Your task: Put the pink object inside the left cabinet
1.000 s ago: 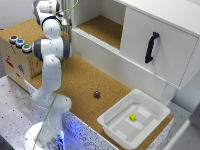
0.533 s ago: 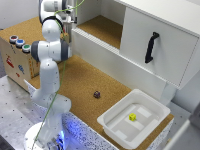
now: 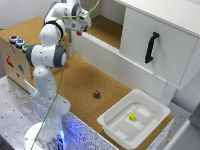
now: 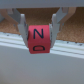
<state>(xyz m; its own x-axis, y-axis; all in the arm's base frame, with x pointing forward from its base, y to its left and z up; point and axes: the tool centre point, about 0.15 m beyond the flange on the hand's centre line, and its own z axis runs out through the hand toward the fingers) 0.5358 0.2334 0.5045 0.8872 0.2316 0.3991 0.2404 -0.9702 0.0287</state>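
Cork [image 3: 80, 80] covers the worktop in the exterior view, with a white cabinet unit along its far edge. Its left cabinet [image 3: 107, 27] is doorless and shows a brown cork floor; the neighbouring compartment has a white door [image 3: 155, 45] with a black handle [image 3: 151, 46]. That open front is presumably why the drop-off is assigned there: no door has to be worked. A white Panda arm [image 3: 47, 65] rises from its base at the exterior view's left and reaches up to the mouth of the left cabinet. A white tray [image 3: 112, 125] sits on the cork toward the exterior view's right, holding a yellow cube [image 3: 132, 117]; a dark piece [image 3: 96, 93] lies on bare cork, apart from the tray. Neither belongs to the task. The gripper [image 4: 38, 39] is closed on the pink block [image 4: 38, 39], a finger on each side face. The block shows dark lettering toward the wrist camera and hangs clear of any surface, at about the level of the cabinet's white front lip [image 4: 45, 55]. Judgement: the block is held high to clear that lip, transport is nearly done, and what remains is to carry it in over the cork floor and release. Risk: clipping the lip or slipping in the pinch.
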